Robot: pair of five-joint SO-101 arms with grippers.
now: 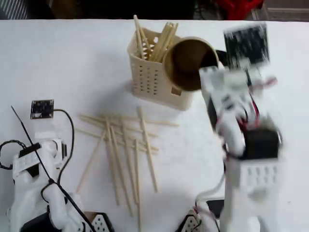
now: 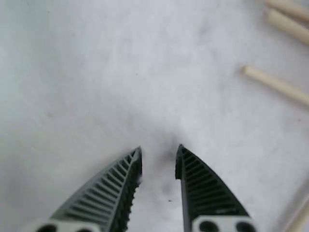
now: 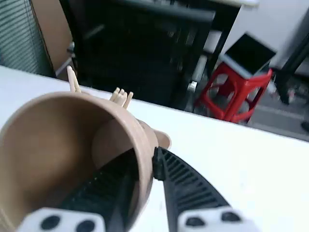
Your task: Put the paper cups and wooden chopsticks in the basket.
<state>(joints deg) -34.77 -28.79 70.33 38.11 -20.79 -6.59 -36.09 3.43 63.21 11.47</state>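
High view: right pincer (image 1: 208, 72) clenched on paper cup (image 1: 190, 63), cup tilted, touching basket (image 1: 149, 79) just ahead of pincer tips; standing chopsticks (image 1: 161, 41) inside basket; loose chopsticks (image 1: 123, 154) scattered on worktop (image 1: 72, 58), well behind that pincer

Left wrist view: left pincer (image 2: 158, 162) released, nothing between jaws, bare worktop beneath; loose chopsticks (image 2: 277, 84) ahead, off to one side

Right wrist view: right pincer (image 3: 145, 162) grips paper cup (image 3: 58, 140) wall, one finger inside, one outside; standing chopsticks (image 3: 120, 95) poke up beyond cup

The paper cup (image 1: 190, 63) is tan, the basket (image 1: 152, 79) cream — chopsticks (image 1: 147, 150) pale wood
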